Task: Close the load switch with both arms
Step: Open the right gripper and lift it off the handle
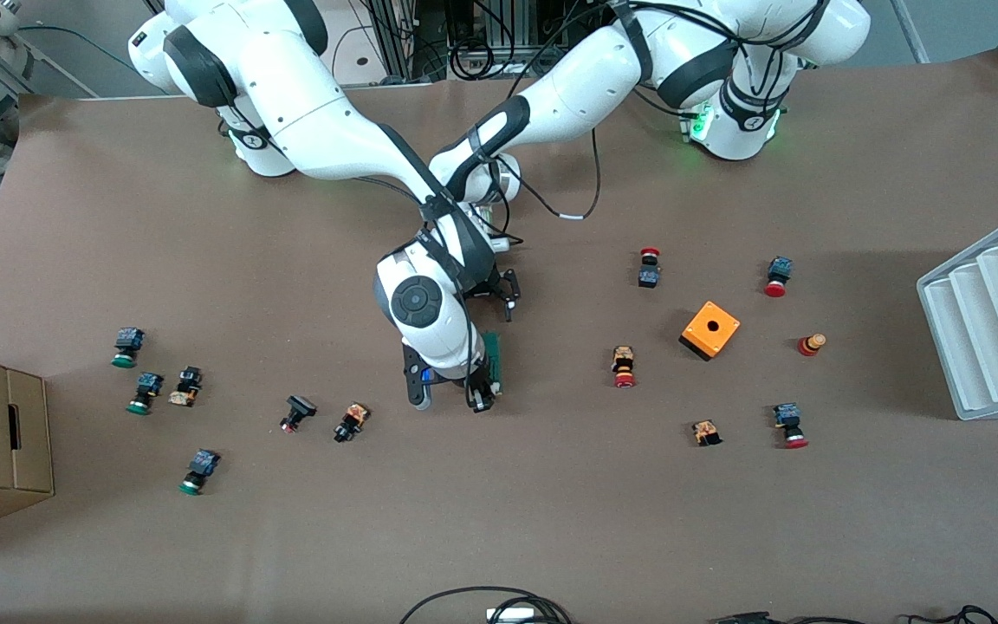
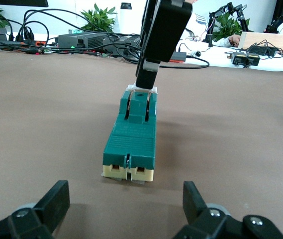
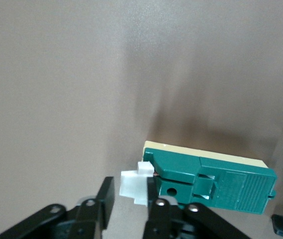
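- While the load switch (image 1: 494, 358) lies flat on the brown counter (image 1: 551, 520) near its middle, long axis running toward and away from the front camera, both arms close in on it from its two ends; judged, that layout lets one claw brace the body while the other works the slider.
- Right claw (image 1: 480, 399) is down at the switch's end nearer the front camera. In the right wrist view its fingers (image 3: 156, 219) stand a little apart astride the small white sliding block (image 3: 134, 186), touching or just beside it. I cannot tell whether they pinch it or merely bracket it.
- Left claw (image 1: 499, 295) hangs low just off the switch's other end, fingers (image 2: 47, 206) spread wide and holding nothing, the green body lined up between them but still apart from it. Judged: it waits to clamp or backstop that end so the bar does not skid when the block is pushed.
- Pose: right arm reaches from its base across the middle, wrist bent steeply down over the switch. The left arm stretches in low and level, wrist camera sighting along the bar.
- Red- and green-capped push buttons and an orange box (image 1: 710, 329) lie well apart from the switch.
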